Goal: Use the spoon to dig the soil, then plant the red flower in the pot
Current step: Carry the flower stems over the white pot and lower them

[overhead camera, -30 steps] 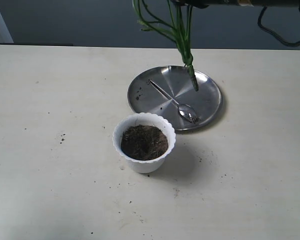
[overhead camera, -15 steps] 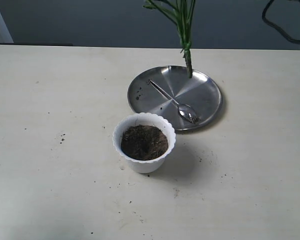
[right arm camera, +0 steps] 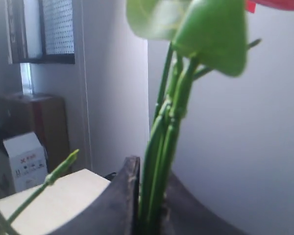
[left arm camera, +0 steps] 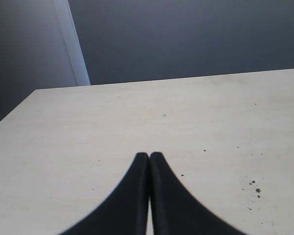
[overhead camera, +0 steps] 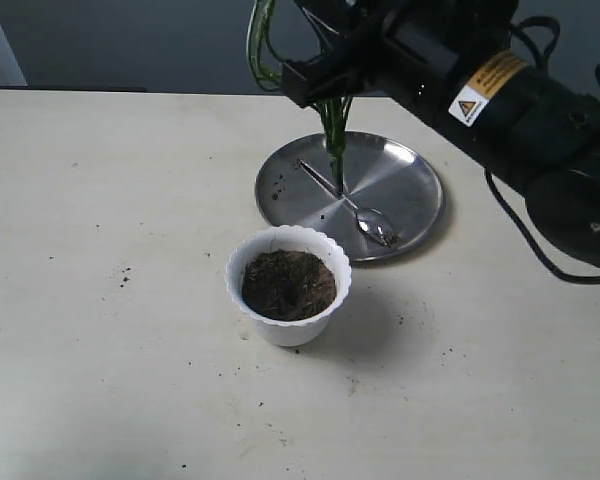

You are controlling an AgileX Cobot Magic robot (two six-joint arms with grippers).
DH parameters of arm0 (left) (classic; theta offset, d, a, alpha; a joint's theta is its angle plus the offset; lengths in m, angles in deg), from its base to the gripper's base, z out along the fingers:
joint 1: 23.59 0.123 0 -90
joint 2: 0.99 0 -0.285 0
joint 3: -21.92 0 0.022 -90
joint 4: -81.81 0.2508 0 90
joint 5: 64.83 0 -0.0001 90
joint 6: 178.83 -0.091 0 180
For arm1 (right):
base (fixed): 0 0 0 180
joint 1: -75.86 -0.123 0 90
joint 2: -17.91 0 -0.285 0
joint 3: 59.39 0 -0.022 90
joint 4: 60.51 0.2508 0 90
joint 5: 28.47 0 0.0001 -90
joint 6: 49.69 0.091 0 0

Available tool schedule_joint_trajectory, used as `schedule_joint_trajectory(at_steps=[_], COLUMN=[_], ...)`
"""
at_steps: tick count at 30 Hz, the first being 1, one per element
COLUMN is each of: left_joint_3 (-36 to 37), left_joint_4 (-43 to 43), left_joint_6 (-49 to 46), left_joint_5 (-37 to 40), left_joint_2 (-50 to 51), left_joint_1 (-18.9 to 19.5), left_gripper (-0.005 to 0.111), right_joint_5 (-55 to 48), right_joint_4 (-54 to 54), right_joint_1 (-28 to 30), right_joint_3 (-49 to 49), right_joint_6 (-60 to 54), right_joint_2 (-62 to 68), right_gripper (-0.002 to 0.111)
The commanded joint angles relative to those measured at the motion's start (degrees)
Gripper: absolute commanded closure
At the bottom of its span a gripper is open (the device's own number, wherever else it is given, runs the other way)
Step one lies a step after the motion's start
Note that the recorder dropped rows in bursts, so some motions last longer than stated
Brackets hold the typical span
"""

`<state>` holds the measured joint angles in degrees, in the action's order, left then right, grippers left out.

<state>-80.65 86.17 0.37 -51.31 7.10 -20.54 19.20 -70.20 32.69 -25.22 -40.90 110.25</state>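
Above the steel plate (overhead camera: 410,180) at the back of the bench (overhead camera: 100,200), the right gripper (right arm camera: 150,196) is pinched narrow around the bundled green stems of the red flower (overhead camera: 335,150), with the cut end hanging down high above the bench. The spoon lies flat on that plate, untouched by either arm. Just in front of the plate stands the pot (overhead camera: 288,325), upright and filled with the soil (overhead camera: 288,284), whose surface looks loosened. Dark crumbs are scattered on the bench around it, so the digging appears done. What remains is the planting: the stems are not yet over the pot and must travel forward and down into the earth. The left gripper (left arm camera: 149,161) has its jaws pressed together, holds nothing and hovers over bare bench, apart from the work.
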Motion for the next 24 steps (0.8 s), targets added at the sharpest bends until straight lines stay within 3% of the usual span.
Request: schedule_joint_trajectory(at_steps=[1,7,17,24], left_joint_3=[-0.21,-0.21,-0.21,-0.21], left_joint_4=[-0.33,-0.33,-0.33,-0.33], left_joint_6=[0.22,0.22,0.22,0.22], left_joint_5=[-0.32,-0.32,-0.32,-0.21], left_joint_2=[-0.3,-0.3,-0.3,-0.3], left_joint_1=[-0.36,-0.36,-0.36,-0.36], left_gripper=[0.106,0.106,0.106,0.106], right_joint_5=[5.63,15.23,22.29,22.29], right_joint_4=[0.48,-11.73,-13.16,-12.3], right_joint_1=[0.88,0.88,0.88,0.88], right_joint_3=[0.98,0.98,5.0,2.89], right_joint_6=[10.75,14.39,8.7,6.27], right_joint_2=[3.42,10.24,26.58,27.61], right_gripper=[0.109,0.109,0.109,0.109])
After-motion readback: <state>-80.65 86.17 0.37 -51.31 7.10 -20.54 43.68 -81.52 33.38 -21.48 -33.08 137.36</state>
